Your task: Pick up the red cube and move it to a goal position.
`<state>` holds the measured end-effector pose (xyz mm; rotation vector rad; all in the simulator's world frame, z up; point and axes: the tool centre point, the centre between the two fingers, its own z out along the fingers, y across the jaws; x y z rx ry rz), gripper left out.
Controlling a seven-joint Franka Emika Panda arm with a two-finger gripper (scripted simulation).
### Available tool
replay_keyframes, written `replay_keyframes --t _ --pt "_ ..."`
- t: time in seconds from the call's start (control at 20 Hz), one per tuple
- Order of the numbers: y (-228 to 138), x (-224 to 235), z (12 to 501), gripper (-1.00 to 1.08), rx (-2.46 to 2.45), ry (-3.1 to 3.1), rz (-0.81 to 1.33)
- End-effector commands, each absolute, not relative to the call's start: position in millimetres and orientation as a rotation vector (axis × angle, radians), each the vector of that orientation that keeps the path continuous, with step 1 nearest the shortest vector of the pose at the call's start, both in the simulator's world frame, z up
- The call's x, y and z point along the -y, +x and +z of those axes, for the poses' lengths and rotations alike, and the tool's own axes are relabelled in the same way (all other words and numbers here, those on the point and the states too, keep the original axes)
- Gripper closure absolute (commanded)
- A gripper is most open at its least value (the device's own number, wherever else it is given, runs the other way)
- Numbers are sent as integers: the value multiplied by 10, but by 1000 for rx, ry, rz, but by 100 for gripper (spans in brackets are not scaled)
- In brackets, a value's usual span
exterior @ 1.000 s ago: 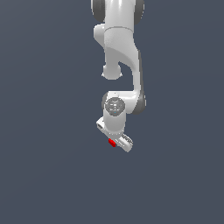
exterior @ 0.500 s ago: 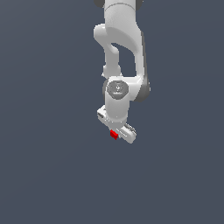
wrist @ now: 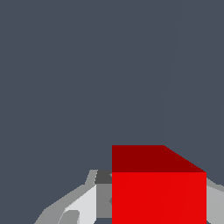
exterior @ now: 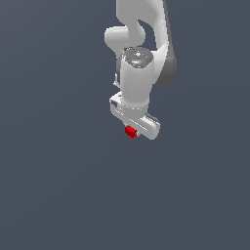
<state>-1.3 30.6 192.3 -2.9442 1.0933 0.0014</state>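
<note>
Hanging under the gripper (exterior: pixel 132 131), the red cube (exterior: pixel 130 131) sits clamped between the jaws, off the floor. Looks light, rigid, smooth; flat opposite faces give the surest hold.

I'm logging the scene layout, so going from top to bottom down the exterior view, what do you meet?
White robot arm → round grey wrist joint cap → white gripper → small bright red cube held at its lower edge → bare dark grey background.
</note>
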Motion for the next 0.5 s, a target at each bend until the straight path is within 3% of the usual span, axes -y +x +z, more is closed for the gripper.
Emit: replay_keyframes --t 0.0,0.45 --pt "-89 -337 2191 108 -1094 -2945 0" --pt "-275 -429 2932 108 -1094 -2945 0"
